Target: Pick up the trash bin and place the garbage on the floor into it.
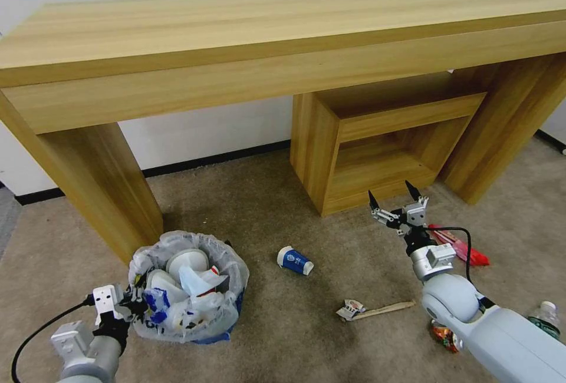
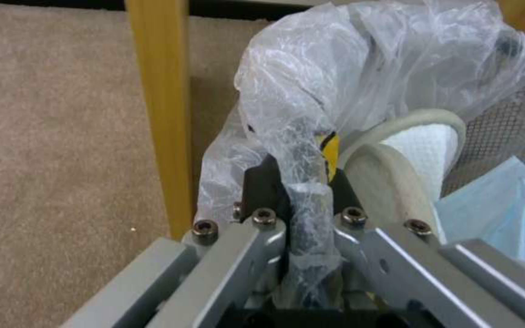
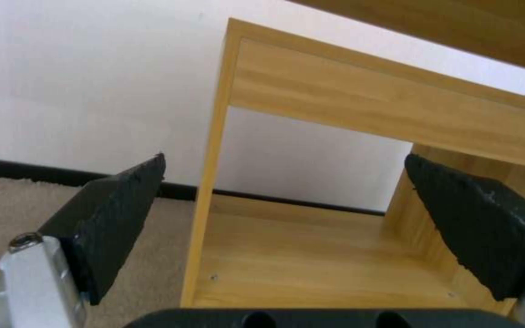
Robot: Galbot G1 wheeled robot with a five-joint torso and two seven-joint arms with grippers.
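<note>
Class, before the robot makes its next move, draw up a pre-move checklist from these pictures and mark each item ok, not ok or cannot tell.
1. Left gripper shut on the trash bin rim and its bag: ok.
2. Right gripper open and holding nothing: ok.
3. Bin has room left: not ok; it is piled to the rim with slippers and other litter.
4. Floor free of litter: not ok; the blue-white cup, wooden stick and red wrapper lie there.
5. Right gripper over a piece of litter: not ok; it faces the wooden shelf unit.
6. Bin lifted off the floor: cannot tell.
</note>
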